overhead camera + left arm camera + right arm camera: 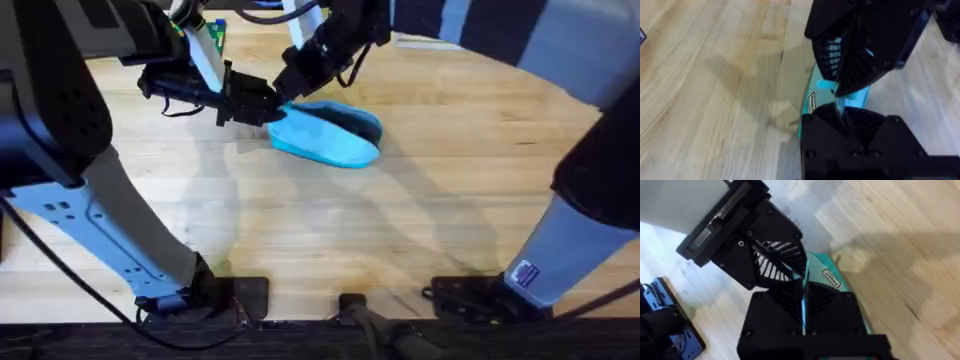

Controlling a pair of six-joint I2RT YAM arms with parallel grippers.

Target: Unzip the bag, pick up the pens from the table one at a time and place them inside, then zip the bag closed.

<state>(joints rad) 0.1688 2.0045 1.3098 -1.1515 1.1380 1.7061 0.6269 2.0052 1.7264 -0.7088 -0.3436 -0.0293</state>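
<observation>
The light-blue bag (330, 140) lies on the wooden table (400, 240) at the far middle, its dark interior showing along the top. Both grippers meet at its left end. My left gripper (268, 108) comes in from the left and is shut on a thin blue strip of the bag (816, 85) at that end. From behind, my right gripper (285, 95) comes down and is shut on the same blue strip (803, 300), tip to tip with the left fingers (775, 265). The pens are out of view.
A green and white object (210, 35) sits at the far edge behind the left arm. The arm bases (230, 295) line the near edge.
</observation>
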